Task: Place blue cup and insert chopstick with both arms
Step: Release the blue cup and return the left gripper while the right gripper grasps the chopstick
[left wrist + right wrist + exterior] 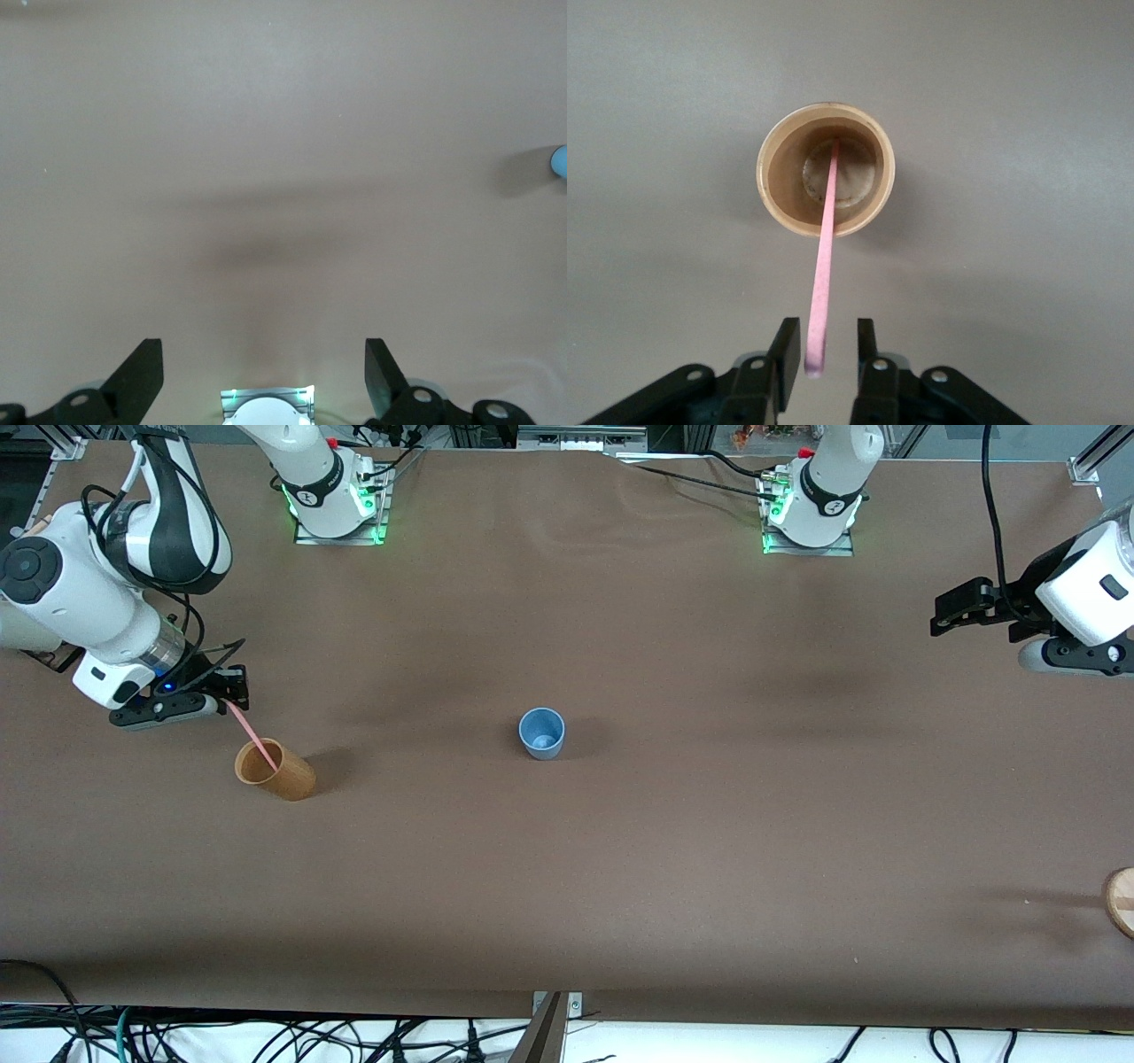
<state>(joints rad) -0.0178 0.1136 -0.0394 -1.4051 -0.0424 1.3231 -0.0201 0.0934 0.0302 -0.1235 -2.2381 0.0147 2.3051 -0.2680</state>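
The blue cup (541, 733) stands upright near the middle of the table, and its edge shows in the left wrist view (560, 162). The pale pink chopstick (252, 737) (824, 274) leans in an orange-brown cup (276, 771) (826, 168) at the right arm's end, its lower tip on the cup's bottom. My right gripper (232, 691) (827, 332) has its fingers on either side of the chopstick's upper end. One finger is close against it and a gap shows at the other. My left gripper (952, 611) (264, 354) moves open over bare table at the left arm's end.
A round wooden object (1121, 902) pokes in at the left arm's end of the table, nearer to the front camera. The brown table (709, 824) stretches wide around the blue cup.
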